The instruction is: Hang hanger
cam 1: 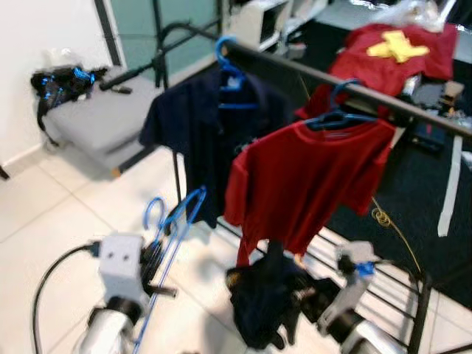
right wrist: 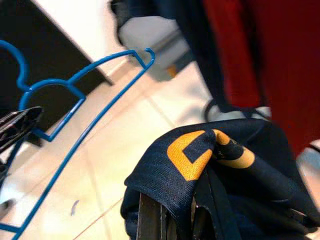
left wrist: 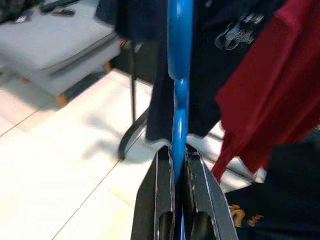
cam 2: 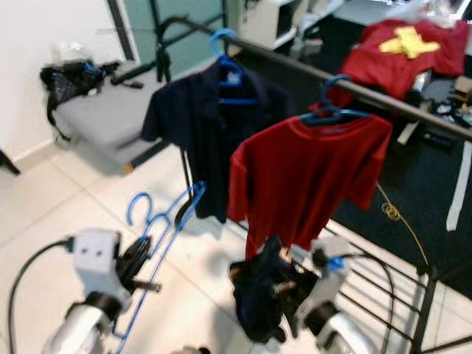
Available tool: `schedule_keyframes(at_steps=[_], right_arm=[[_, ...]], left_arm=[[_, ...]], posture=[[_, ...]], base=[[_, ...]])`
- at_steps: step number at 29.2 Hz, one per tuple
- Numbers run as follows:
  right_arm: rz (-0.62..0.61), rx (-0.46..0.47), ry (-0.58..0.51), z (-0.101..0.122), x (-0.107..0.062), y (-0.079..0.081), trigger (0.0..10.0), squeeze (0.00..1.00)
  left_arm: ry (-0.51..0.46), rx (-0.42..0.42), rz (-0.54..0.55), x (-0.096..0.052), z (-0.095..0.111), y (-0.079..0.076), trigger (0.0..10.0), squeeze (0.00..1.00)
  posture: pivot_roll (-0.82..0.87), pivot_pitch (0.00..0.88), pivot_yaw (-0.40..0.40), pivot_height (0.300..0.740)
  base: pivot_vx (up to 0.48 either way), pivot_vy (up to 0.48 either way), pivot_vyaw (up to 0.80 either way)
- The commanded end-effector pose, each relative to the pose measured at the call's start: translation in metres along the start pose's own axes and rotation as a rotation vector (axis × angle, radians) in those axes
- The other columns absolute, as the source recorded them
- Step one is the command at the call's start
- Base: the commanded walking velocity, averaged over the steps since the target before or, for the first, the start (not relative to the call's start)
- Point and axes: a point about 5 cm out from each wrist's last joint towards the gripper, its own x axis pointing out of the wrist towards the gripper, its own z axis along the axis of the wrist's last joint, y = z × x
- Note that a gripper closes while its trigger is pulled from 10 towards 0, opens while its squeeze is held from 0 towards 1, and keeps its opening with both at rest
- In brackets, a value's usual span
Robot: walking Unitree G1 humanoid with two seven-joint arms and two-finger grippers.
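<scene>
Left eye view: a black clothes rail (cam 1: 346, 87) runs across the scene, sloping down to the right. Two garments hang on it from blue hangers, a navy shirt (cam 1: 210, 125) on the left and a red T-shirt (cam 1: 310, 177) just beside it on the right. Low on the left, the left hand (cam 1: 158, 262) grips an empty blue hanger (cam 1: 173, 228), held tilted with its hook uppermost, below the navy shirt and apart from the rail. Low on the right, the right hand (cam 1: 299, 295) is buried in a bunched dark garment (cam 1: 265, 302) that hangs under the hem of the red T-shirt. A grey cushioned seat (cam 1: 103, 118) stands at the back left with a black bag (cam 1: 63, 81) on it. Another red garment (cam 1: 402, 48) lies spread at the back right. The floor (cam 1: 44, 214) is pale tile.

Left wrist view: the left hand's two black fingers (left wrist: 162, 200) are clenched on the blue hanger's thin stem, which runs straight up between them, with the navy shirt and red T-shirt beyond.

Right wrist view: the right hand's fingers (right wrist: 150, 220) are pinched on a fold of the dark garment, which carries an orange print. The blue hanger shows across the tiles, well apart from this hand.
</scene>
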Motion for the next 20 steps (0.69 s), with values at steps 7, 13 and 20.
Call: schedule_keyframes(at_steps=[7,13,20], right_arm=[[-0.004,0.019,-0.018,0.0015,-0.003,-0.0015,10.0,0.0],[0.001,0.026,-0.02,0.0015,-0.0039,-0.0001,10.0,0.0],[0.03,0.036,-0.029,0.005,0.0007,0.0037,10.0,0.0]], left_arm=[[0.017,-0.029,-0.044,-0.0005,-0.0027,-0.0012,10.0,0.0],[0.02,-0.045,-0.059,0.0008,-0.0023,0.0001,10.0,0.0],[0.006,-0.079,-0.079,0.0047,0.0,0.0006,10.0,0.0]], posture=[[0.04,0.201,-0.041,0.74],[0.03,0.206,-0.038,0.74],[0.04,0.206,-0.041,0.74]], base=[[0.0,0.0,0.73],[0.0,0.0,0.72],[0.0,0.0,0.72]])
